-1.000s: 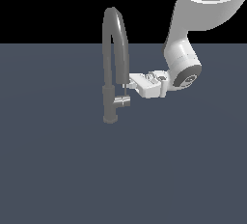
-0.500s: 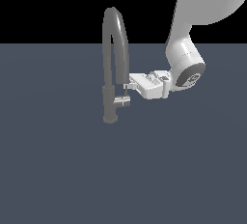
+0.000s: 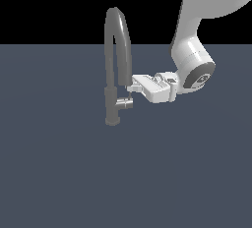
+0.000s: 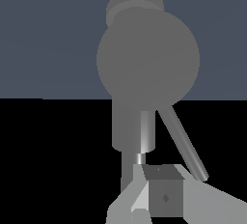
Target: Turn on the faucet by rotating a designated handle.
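The dull-grey faucet (image 3: 112, 105) stands upright, and its arched spout (image 3: 118, 20) curves down towards my hand. The shiny silver handle (image 3: 125, 103) sticks sideways from the post, and its thin lever rod (image 3: 129, 94) rises from it. My gripper (image 3: 132, 88) reaches in from the exterior view's right. Its fingers look closed together, with the tips at the top of the lever rod, just under the spout's end. In the wrist view the faucet (image 4: 147, 59) fills the middle. The lever rod (image 4: 183, 146) runs beside my gripper (image 4: 144, 191), not between the fingers.
The faucet stands on a flat dark blue-grey floor (image 3: 59, 173). The white arm (image 3: 192, 60) comes down from the upper right of the exterior view. Nothing else shows.
My hand has moved a little to the right. The fingertips stay at the lever rod, and the upper arm has shifted up and to the right.
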